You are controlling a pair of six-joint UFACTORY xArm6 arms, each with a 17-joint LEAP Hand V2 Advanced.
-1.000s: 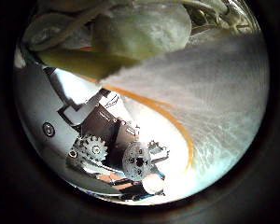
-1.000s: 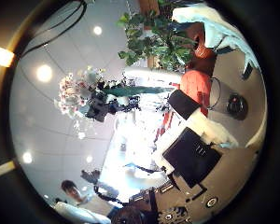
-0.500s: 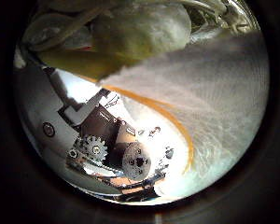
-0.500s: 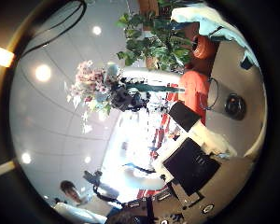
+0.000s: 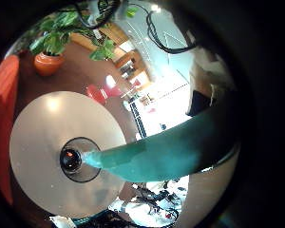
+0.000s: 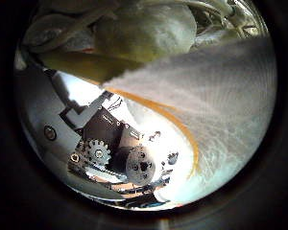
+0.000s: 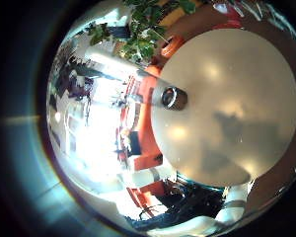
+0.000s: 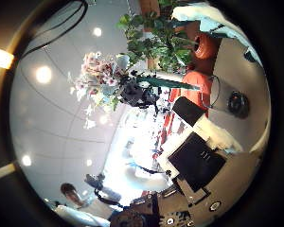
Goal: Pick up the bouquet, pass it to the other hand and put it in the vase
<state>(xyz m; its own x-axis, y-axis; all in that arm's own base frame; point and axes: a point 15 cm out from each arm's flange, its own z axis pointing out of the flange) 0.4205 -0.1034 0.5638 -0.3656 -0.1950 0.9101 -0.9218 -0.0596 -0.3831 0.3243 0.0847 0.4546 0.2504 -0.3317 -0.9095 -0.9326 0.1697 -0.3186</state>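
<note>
The bouquet's long wrapped stem (image 5: 180,147) runs out from my left palm, its tip close above the dark vase (image 5: 78,157) on the round table (image 5: 33,133). The bouquet's wrap (image 6: 216,105) fills the left thumb side view, with my left hand's fingers (image 6: 134,161) curled beside it. In the right thumb side view the left hand (image 8: 137,92) holds the bouquet (image 8: 99,71) in the air, stem (image 8: 172,83) pointing toward the table. My right hand (image 8: 194,161) is apart from it, fingers relaxed and holding nothing. The vase (image 7: 174,97) stands upright near the table's (image 7: 232,79) centre.
A large potted plant (image 8: 161,38) and low seats (image 8: 199,90) stand beyond the table. A plant in a pot (image 5: 49,47) is on the floor past the table's far side.
In the right thumb side view, the left hand and bouquet have moved across toward the table and vase. The left hand's hold on the wrap looks the same.
</note>
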